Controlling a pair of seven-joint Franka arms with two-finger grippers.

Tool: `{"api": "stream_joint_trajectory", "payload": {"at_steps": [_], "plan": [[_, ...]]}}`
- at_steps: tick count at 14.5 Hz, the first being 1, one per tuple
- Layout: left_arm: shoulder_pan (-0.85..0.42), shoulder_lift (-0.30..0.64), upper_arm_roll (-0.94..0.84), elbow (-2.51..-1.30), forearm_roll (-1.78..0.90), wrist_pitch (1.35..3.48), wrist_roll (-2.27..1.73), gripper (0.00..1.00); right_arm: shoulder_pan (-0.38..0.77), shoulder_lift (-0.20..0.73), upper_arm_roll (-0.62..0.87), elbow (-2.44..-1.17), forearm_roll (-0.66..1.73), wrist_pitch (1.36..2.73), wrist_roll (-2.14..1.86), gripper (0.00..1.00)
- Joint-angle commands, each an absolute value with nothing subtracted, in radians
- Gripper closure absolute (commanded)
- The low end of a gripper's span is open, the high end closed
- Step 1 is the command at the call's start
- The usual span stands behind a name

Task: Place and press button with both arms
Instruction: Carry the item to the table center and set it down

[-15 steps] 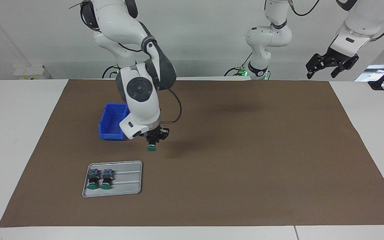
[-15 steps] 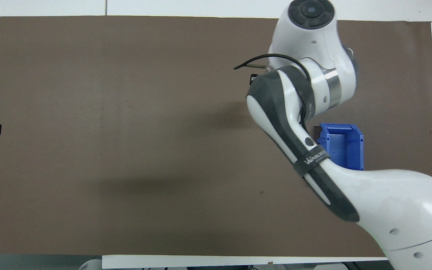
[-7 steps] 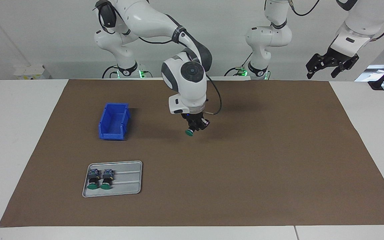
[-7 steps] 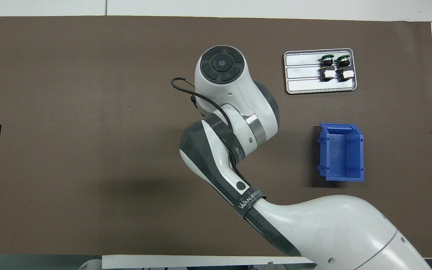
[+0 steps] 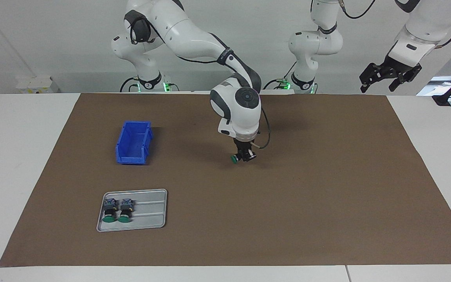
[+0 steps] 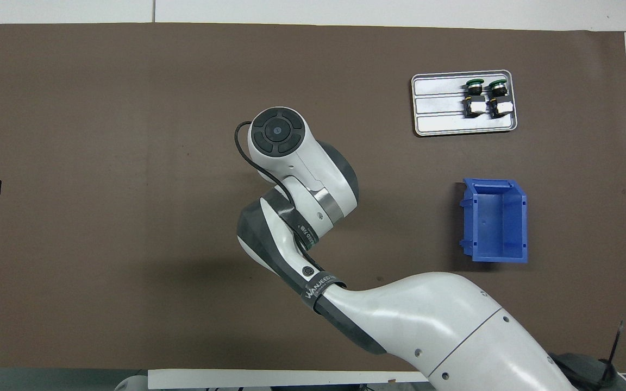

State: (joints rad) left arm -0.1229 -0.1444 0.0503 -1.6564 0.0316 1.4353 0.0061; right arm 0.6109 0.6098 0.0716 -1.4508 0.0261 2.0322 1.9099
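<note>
While the right arm (image 5: 194,37) bends out from its base and points its wrist straight down over the middle of the brown mat (image 5: 327,196), the right gripper (image 5: 243,156) hangs low over that mat, clenched on the button (image 5: 235,158). The button's green cap pokes out sideways toward the right arm's end of the table, close above the surface; I cannot tell whether it touches. From overhead the arm's white wrist (image 6: 286,146) covers both gripper and button completely.

Up at its own end, the left arm (image 5: 417,27) waits, raised above the table's edge, and the left gripper (image 5: 384,82) hangs in the air with its fingers (image 5: 366,80) spread wide, nothing between them.

Toward the right arm's end sits the blue bin (image 5: 133,143), open side up. Farther from the robots than the bin lies a grey tray (image 5: 153,213), with two more buttons (image 5: 118,210) side by side in it, green caps pointing away from the robots. Bin and tray both lie well apart from the held button.

The mat covers most of a white table (image 5: 14,156). A plain white wall (image 5: 53,39) rises by the arm bases, where green lights glow.
</note>
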Motion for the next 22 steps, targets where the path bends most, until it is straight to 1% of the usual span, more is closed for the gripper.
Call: {"api": "stream_joint_trajectory", "payload": {"at_steps": [1,3,7,11,12,13,15,16,17,18,19,20,21,22], "plan": [[-0.107,-0.169,0.048,-1.681,0.049,1.437,0.005,0.00,0.598,0.603,0.078,-1.488,0.014,2.074,2.037,0.90],[-0.107,-0.169,0.048,-1.681,0.049,1.437,-0.018,0.00,0.586,0.598,0.078,-1.535,0.015,2.108,2.057,0.90],[-0.107,-0.169,0.048,-1.681,0.049,1.439,-0.029,0.00,0.581,0.601,0.078,-1.545,0.017,2.068,2.112,0.91],[-0.107,-0.169,0.048,-1.683,0.049,1.439,-0.020,0.00,0.584,0.601,0.080,-1.552,0.018,2.104,2.190,0.83],[-0.107,-0.169,0.048,-1.683,0.049,1.437,-0.020,0.00,0.594,0.601,0.080,-1.554,0.020,2.115,2.215,0.79],[-0.107,-0.169,0.048,-1.684,0.049,1.437,-0.024,0.00,0.592,0.601,0.080,-1.552,0.020,2.131,2.223,0.72],[-0.107,-0.169,0.046,-1.684,0.049,1.437,-0.023,0.00,0.595,0.600,0.080,-1.542,0.015,2.134,2.204,0.46],[-0.107,-0.169,0.046,-1.684,0.049,1.437,-0.025,0.00,0.604,0.595,0.080,-1.539,0.014,2.135,2.172,0.30],[-0.107,-0.169,0.046,-1.684,0.049,1.437,-0.026,0.00,0.604,0.589,0.080,-1.537,0.014,2.131,2.139,0.23],[-0.109,-0.169,0.046,-1.684,0.049,1.437,-0.028,0.00,0.597,0.583,0.080,-1.534,0.014,2.123,2.117,0.13],[-0.109,-0.169,0.048,-1.684,0.049,1.439,-0.028,0.00,0.586,0.565,0.080,-1.532,0.014,2.120,2.109,0.06],[-0.107,-0.169,0.048,-1.684,0.049,1.439,-0.026,0.00,0.580,0.545,0.078,-1.532,0.014,2.118,2.108,0.02],[-0.107,-0.169,0.048,-1.684,0.049,1.439,-0.028,0.00,0.577,0.516,0.075,-1.532,0.012,2.111,2.100,0.02],[-0.107,-0.169,0.048,-1.684,0.049,1.439,-0.029,0.00,0.549,0.484,0.074,-1.532,0.012,2.086,2.059,0.02]]}}
